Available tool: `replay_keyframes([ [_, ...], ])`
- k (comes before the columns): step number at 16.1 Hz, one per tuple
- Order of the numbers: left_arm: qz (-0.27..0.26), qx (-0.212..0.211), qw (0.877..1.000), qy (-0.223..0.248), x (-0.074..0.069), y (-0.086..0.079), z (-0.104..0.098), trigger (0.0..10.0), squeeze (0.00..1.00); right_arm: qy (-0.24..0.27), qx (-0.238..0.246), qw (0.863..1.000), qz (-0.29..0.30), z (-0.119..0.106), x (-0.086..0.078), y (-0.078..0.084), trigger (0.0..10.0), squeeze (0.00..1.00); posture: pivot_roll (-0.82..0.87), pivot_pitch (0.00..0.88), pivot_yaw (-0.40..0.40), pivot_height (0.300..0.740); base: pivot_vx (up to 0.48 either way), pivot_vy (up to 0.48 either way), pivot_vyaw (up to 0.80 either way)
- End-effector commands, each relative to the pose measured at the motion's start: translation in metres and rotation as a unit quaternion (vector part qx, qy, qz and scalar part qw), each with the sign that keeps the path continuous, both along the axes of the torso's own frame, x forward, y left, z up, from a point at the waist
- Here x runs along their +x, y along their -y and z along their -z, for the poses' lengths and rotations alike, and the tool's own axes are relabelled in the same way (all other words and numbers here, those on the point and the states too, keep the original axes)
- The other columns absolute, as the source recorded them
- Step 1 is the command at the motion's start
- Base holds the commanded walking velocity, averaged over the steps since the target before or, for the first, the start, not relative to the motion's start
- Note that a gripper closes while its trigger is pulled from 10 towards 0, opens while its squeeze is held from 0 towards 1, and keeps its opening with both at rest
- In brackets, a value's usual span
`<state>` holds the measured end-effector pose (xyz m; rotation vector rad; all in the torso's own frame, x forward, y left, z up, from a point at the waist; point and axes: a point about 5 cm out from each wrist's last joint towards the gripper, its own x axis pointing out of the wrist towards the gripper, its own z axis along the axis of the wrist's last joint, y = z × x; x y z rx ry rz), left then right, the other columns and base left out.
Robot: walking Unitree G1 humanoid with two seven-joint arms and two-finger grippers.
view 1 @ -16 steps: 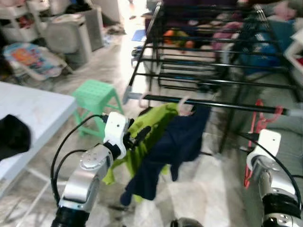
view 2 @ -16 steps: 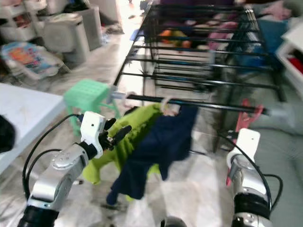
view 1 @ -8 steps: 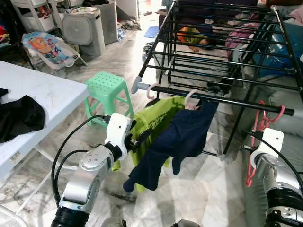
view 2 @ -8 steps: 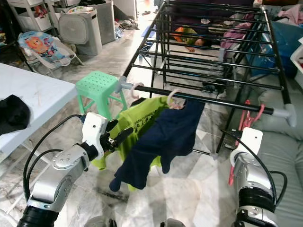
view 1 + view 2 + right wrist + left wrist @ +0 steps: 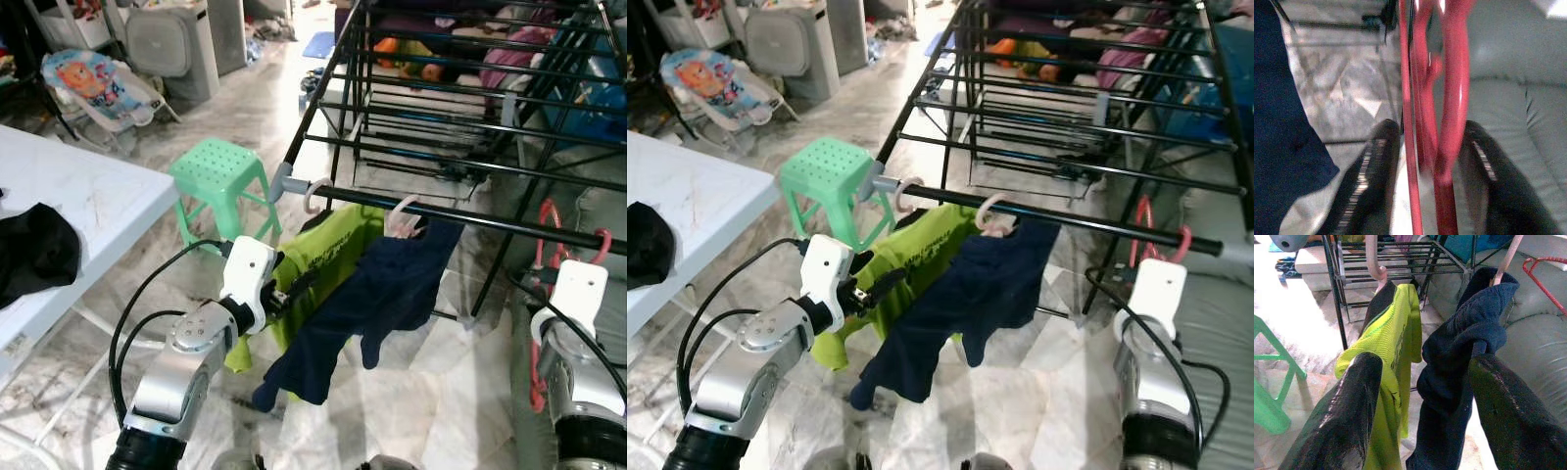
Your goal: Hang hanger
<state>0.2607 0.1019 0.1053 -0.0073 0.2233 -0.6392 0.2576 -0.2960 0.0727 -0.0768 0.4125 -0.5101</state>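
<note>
Red plastic hangers [image 5: 1449, 98] sit between the two black fingers [image 5: 1369, 171] of the right end effector [image 5: 1425, 166], which appears open around them; their hooks [image 5: 1161, 220] are looped over the front black rail [image 5: 470, 217] of the drying rack [image 5: 441, 88], near its right end, above a grey sofa cushion [image 5: 1508, 112]. From the head views the right arm [image 5: 1151, 343] stands just below that rail with the hangers hanging down beside it. Further left along the same rail a lime-green shirt [image 5: 313, 264] and a dark navy garment [image 5: 377, 294] hang side by side on pale pink hangers [image 5: 402, 213], the navy piece overlapping the green one. The left end effector [image 5: 1422, 406] is released, its fingers [image 5: 1352, 411] spread apart and pointing at the two garments, close to the green shirt's lower edge but gripping nothing. A mint-green plastic stool [image 5: 217, 176] stands on the marble floor [image 5: 441, 392] just beyond the left arm [image 5: 191, 352]. On the far left a white bench [image 5: 88, 206] carries a crumpled black cloth [image 5: 34, 250]. Behind it stand a grey appliance [image 5: 171, 39] and a baby bouncer seat [image 5: 93, 78], and more clothes lie under the rack's rear bars.
</note>
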Motion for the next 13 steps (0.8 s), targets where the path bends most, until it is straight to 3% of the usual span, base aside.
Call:
replay_keyframes([
  [1,-0.011,0.016,1.000,0.009,-0.002,-0.004,-0.003,10.0,0.00,0.020,-0.016,1.000,-0.005,-0.007,-0.005,-0.006,10.0,1.00,-0.04,0.000,0.021,0.740,0.000,0.000,0.00],
  [2,-0.027,0.026,0.999,0.012,-0.002,-0.008,-0.002,10.0,0.00,0.053,-0.006,0.999,0.000,-0.011,-0.011,-0.011,10.0,1.00,-0.05,0.000,0.020,0.740,0.000,0.000,0.00],
  [4,-0.054,0.030,0.998,0.016,0.000,-0.016,-0.002,10.0,0.00,0.070,-0.018,0.997,-0.005,-0.014,-0.024,-0.019,10.0,1.00,-0.05,0.000,0.021,0.740,0.000,0.000,0.00],
  [6,-0.078,0.015,0.996,0.034,-0.003,-0.019,-0.007,10.0,0.00,0.100,-0.054,0.994,-0.008,-0.022,-0.038,-0.025,10.0,1.00,-0.05,0.000,0.020,0.740,0.000,0.000,0.00],
  [8,-0.081,0.020,0.996,0.031,-0.007,-0.017,-0.004,10.0,0.00,0.113,-0.076,0.990,-0.035,-0.030,-0.037,-0.033,10.0,1.00,-0.05,0.000,0.026,0.740,0.000,0.000,0.00],
  [9,-0.077,0.019,0.996,0.028,-0.009,-0.016,-0.005,10.0,0.00,0.114,-0.083,0.989,-0.041,-0.032,-0.036,-0.036,10.0,0.89,-0.05,0.000,0.028,0.740,-0.251,0.000,0.00],
  [11,-0.074,0.017,0.997,0.032,-0.007,-0.012,-0.007,10.0,0.00,0.112,-0.078,0.990,-0.042,-0.029,-0.037,-0.040,10.0,0.28,-0.04,0.001,0.029,0.740,-0.307,0.000,0.00],
  [12,-0.073,0.015,0.997,0.035,-0.005,-0.010,-0.010,10.0,0.00,0.109,-0.073,0.990,-0.044,-0.026,-0.038,-0.043,10.0,0.13,-0.04,0.005,0.032,0.740,-0.379,0.000,0.00],
  [13,-0.072,0.015,0.997,0.036,-0.005,-0.010,-0.010,10.0,0.00,0.108,-0.072,0.991,-0.046,-0.026,-0.038,-0.045,10.0,0.09,-0.04,0.005,0.032,0.740,-0.379,0.000,0.00],
])
